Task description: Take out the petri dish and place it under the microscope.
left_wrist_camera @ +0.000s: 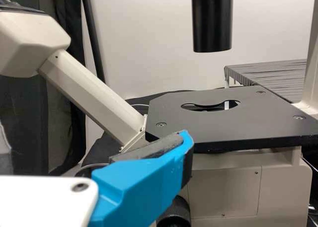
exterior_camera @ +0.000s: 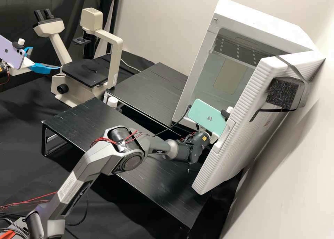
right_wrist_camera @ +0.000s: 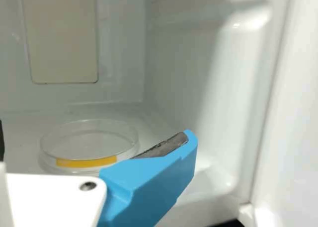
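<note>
Petri dish (right_wrist_camera: pixel 89 140): one, clear, round, a yellow strip on its side; lies flat on the floor of the white cabinet (exterior_camera: pixel 257 17), at the right of the scene.

Right end effector (exterior_camera: pixel 213 138): at the cabinet's opening, beside the open door (exterior_camera: pixel 240 124); blue fingers (right_wrist_camera: pixel 154 180) spread, the dish just ahead; whether it touches them, cannot tell. Mint-green phone (exterior_camera: pixel 207 116) mounted on its arm.

Left end effector (exterior_camera: pixel 46 58): at the far left, beside the microscope (exterior_camera: pixel 74 93); fingers spread, nothing between them. Lilac phone (exterior_camera: pixel 12 53) mounted above.

Microscope: cream, far left, flat black stage (exterior_camera: pixel 85 72) with a shaped opening, black cylinder (left_wrist_camera: pixel 212 21) above it; no dish on the stage.

Platforms: two, low, black; near one (exterior_camera: pixel 81 124) running from left toward right, far one (exterior_camera: pixel 149 89) between microscope and cabinet.

Foam block (exterior_camera: pixel 283 92): black, strapped to the door.
</note>
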You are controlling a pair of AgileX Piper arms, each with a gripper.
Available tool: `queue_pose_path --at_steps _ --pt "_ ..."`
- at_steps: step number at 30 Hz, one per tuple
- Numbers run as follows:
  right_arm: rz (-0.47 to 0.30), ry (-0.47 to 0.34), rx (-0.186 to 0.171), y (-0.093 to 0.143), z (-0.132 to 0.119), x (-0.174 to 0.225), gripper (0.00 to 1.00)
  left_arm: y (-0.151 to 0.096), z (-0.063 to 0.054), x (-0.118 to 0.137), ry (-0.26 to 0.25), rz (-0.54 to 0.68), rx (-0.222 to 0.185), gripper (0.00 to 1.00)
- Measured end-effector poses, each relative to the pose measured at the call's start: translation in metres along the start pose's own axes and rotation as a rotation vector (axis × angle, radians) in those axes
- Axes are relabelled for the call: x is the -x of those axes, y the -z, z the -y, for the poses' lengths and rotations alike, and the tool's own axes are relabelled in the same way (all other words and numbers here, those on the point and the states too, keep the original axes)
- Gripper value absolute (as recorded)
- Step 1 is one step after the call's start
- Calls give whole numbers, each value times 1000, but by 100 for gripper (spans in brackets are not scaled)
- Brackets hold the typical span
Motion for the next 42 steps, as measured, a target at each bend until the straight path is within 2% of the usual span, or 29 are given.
queue_pose_path --at_steps 9,16,20,32,33,42 --pt "-3 26 16 8 11 -14 100 0 0 0 0 0 0 100" --pt "38 43 19 0 20 -26 100 0 0 0 0 0 0 100" --pt "38 38 4 -2 21 -30 100 0 0 0 0 0 0 100" --pt "44 35 5 -3 20 -34 100 0 0 0 0 0 0 100" --pt "44 35 5 -3 20 -34 0 0 0 0 0 0 0 100" --pt "43 35 5 -3 20 -34 0 0 0 0 0 0 0 100"
